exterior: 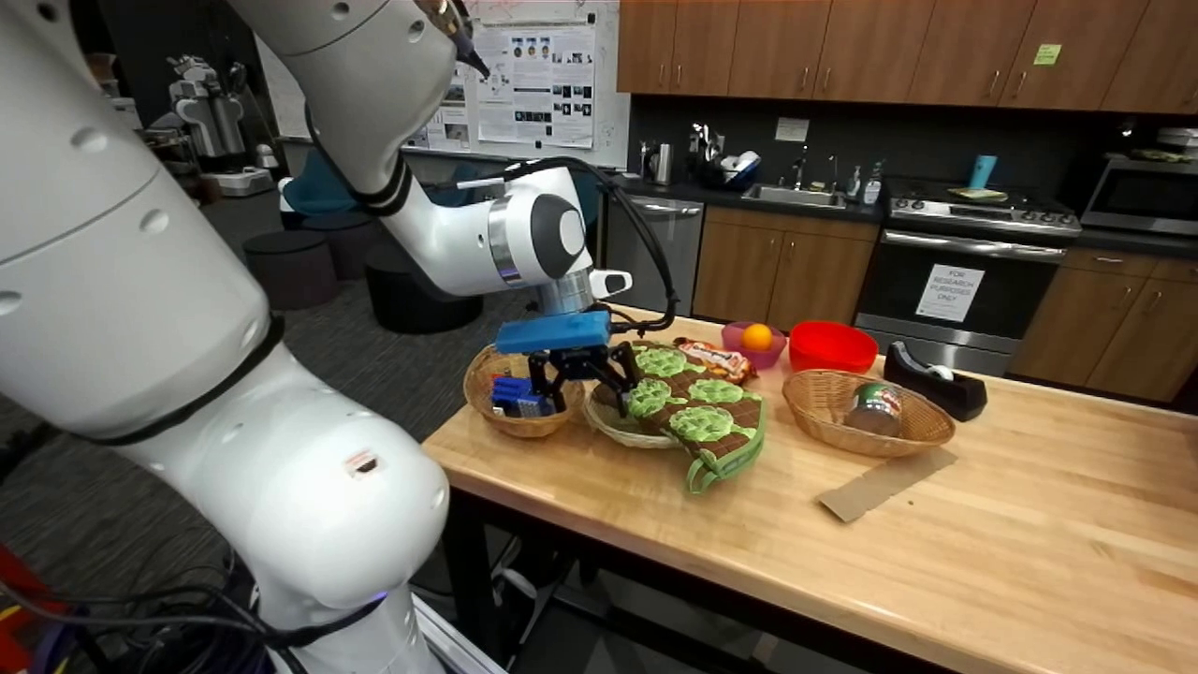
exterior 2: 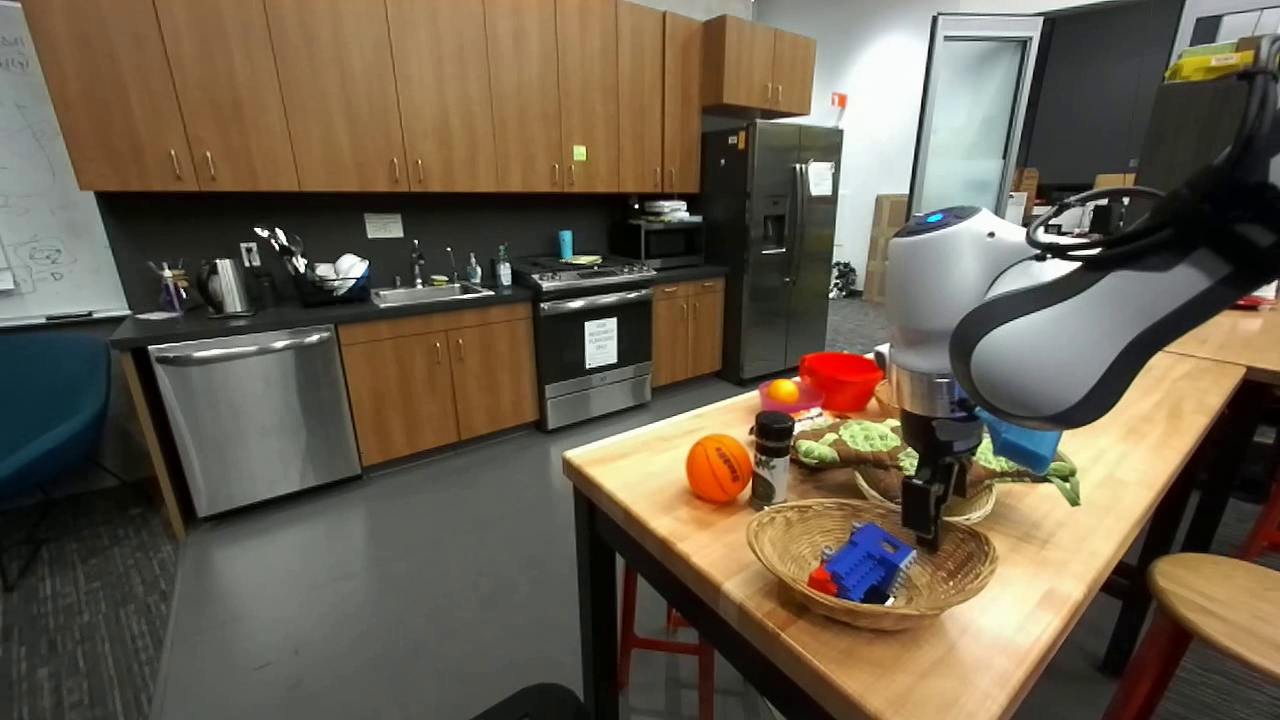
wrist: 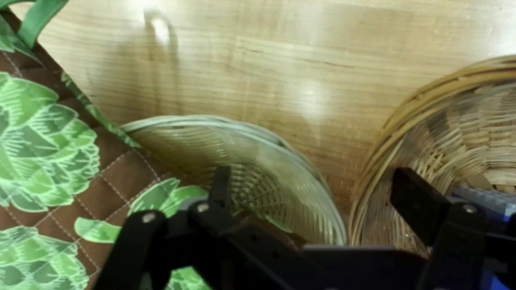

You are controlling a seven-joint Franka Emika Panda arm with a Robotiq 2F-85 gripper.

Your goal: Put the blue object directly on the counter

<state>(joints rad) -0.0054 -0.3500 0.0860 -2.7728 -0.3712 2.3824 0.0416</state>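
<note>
Fingers (wrist: 419, 205) stand released and well apart, straddling the rims of two neighbouring baskets: one hangs over the pale basket (wrist: 282, 189), the other over the brown basket (wrist: 463, 137). Whether either tip touches wicker, I cannot tell. The blue block (exterior 2: 870, 560) lies inside the brown basket, outside the fingers' gap, with a red piece (exterior 2: 822, 581) just beside it at 8 o'clock in an exterior view. Reckoned there from the brown basket, the ball (exterior 2: 719, 468) sits on the bench (exterior 2: 1050, 570) at 10 o'clock, the jar (exterior 2: 771, 460) between 10 and 11. A cloth (exterior: 702, 421) partly covers the pale basket; from the cloth, in an exterior view, the purple bowl (exterior: 773, 357) stands at 1 o'clock, the red bowl (exterior: 833, 348) at 2.
</note>
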